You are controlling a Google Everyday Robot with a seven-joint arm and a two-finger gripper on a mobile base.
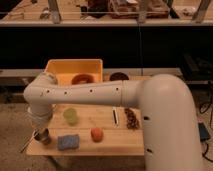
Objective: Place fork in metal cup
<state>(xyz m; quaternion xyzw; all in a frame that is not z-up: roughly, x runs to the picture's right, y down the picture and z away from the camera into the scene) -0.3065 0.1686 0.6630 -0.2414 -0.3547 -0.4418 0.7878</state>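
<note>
The metal cup (44, 137) is a small grey tumbler standing upright at the front left corner of the wooden table (117, 145). My gripper (36, 133) hangs from the white arm just left of and above the cup, right against its rim. It is shut on the fork (26, 145), a slim silver utensil that slants down and to the left from the gripper, past the table's left edge. The fork is outside the cup.
A green cup (70, 116) stands right of the arm. A blue sponge (68, 142) and an orange fruit (97, 134) lie near the front edge. A white-headed utensil (115, 116), a brown item (132, 119), a yellow bin (75, 70) and a dark bowl (119, 76) sit farther back.
</note>
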